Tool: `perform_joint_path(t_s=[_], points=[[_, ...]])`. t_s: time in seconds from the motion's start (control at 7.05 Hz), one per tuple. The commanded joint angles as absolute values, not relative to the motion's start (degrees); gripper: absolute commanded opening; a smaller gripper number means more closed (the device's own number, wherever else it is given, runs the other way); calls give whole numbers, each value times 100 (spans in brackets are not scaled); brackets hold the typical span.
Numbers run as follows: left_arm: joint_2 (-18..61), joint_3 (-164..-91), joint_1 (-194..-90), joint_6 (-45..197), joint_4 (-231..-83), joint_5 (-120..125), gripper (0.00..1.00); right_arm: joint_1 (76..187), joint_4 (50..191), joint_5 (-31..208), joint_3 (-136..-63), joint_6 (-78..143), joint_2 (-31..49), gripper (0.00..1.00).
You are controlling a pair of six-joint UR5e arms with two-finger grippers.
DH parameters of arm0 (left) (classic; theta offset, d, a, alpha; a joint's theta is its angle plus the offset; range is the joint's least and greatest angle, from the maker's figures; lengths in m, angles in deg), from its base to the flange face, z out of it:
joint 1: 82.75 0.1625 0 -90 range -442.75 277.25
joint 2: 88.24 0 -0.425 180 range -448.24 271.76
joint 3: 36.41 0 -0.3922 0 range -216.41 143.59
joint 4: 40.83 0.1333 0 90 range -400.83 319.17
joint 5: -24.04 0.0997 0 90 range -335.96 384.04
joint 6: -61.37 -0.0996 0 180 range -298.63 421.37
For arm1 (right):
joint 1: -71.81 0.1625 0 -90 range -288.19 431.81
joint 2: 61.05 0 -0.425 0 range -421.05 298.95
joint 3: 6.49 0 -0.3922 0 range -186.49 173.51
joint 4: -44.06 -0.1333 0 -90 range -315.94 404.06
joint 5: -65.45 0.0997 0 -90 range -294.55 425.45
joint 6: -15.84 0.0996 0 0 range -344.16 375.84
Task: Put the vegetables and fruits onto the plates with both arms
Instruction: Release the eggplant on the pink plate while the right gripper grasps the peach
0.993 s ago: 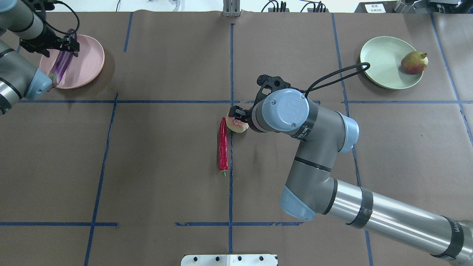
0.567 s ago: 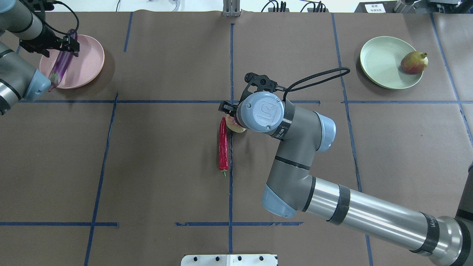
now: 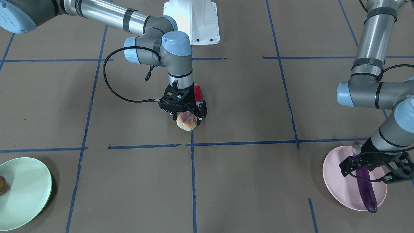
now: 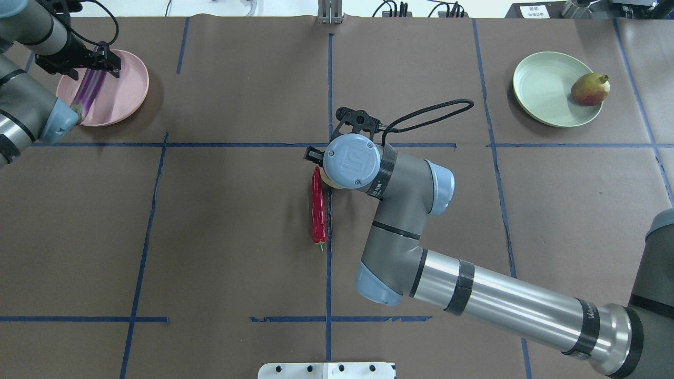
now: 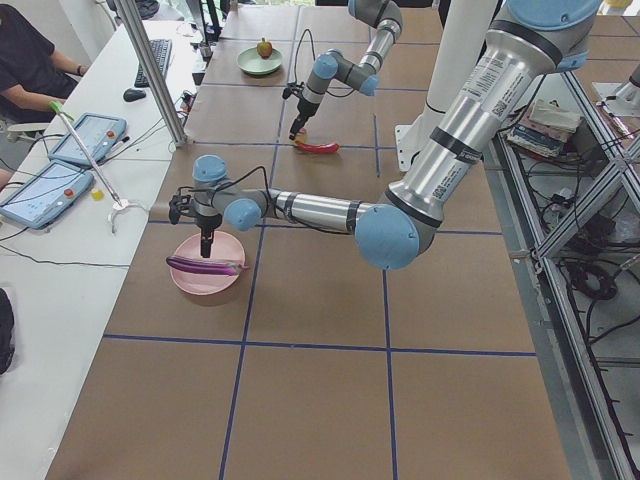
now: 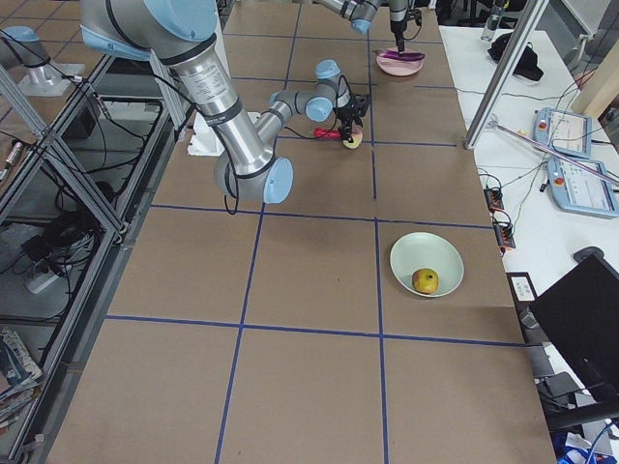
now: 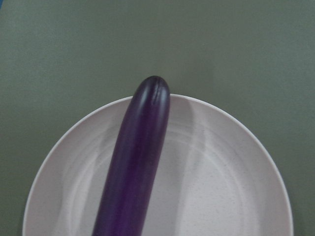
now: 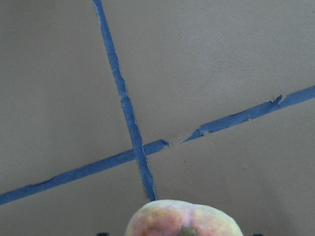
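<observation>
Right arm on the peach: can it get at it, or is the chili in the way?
Likely yes. The right gripper hangs over the peach with open fingers on either side; the chili pepper lies close beside but not between them.

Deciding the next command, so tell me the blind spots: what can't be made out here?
Peach: overhead, almost wholly under the right arm.
Right gripper, its grip: front view unclear, wrist view cuts the fingers off.
Pear: front view, cut by left edge.
Chili: front view, mostly behind that gripper.
</observation>
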State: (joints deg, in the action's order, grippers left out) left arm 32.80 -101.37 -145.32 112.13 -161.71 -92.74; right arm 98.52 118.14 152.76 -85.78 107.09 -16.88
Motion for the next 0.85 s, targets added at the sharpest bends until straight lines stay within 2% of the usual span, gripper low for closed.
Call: perform_joint_path(t_s=[0.0,0.14,0.43,0.71], points=[[3269,-10783,-13764,12485,-16176,-9268,100,9845,11868,15299,-8559,10637,-1624,25],[3261,-11265,-13298,12988,-16150,-9242,100,9923,11859,15343,-8715,10462,-1458,2],[3392,-12092,-12295,13737,-16106,-9163,99,10928,11798,16102,-9575,8967,-529,1],[4091,-12263,-11469,14407,-15400,-8421,98,11853,11851,16406,-9508,7977,-271,2]])
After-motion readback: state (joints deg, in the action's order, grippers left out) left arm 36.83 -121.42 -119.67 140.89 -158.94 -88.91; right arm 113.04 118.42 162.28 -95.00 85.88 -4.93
